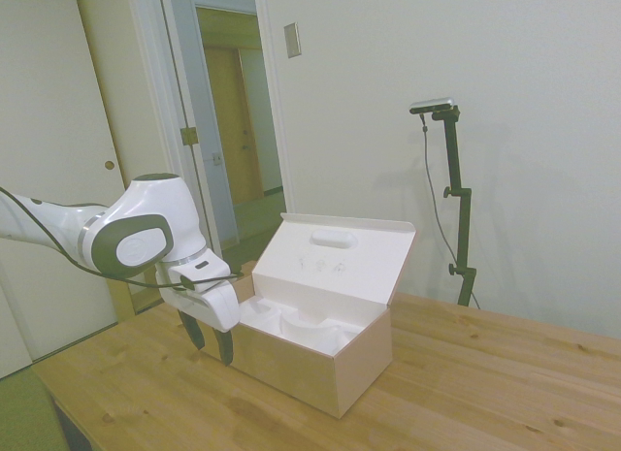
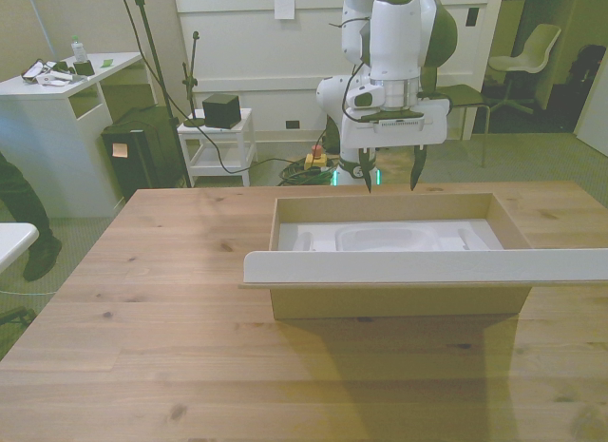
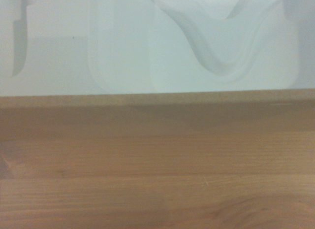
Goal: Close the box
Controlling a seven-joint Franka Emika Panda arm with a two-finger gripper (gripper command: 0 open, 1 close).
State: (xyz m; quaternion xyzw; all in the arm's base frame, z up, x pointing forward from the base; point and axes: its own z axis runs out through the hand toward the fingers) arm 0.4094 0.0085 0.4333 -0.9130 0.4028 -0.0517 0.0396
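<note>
Side view: a wooden surface [image 1: 485, 373] in a pale-walled room with an open doorway [image 1: 238, 131]. The box [image 1: 320, 359] sits mid-surface, its lid [image 1: 335, 257] upright. Front view: the tool [image 2: 390, 186], fingers apart, hangs just behind the box's far wall. Wrist view: white insert [image 3: 147, 42] beyond the cardboard wall.

side view stands off one end of the wooden table [image 1: 466, 373], a little above it, looking across at the open box [image 1: 320, 359] in mid frame with the gripper [image 1: 212, 346] at lower left. front view sits higher, facing down the table [image 2: 142, 299], box [image 2: 399, 295] at centre, gripper [image 2: 390, 181] at upper middle. wrist view is right up close, looking at the box [image 3: 157, 100] wall, white insert above it in frame, table [image 3: 157, 189] planks below. all three share that box.
</note>
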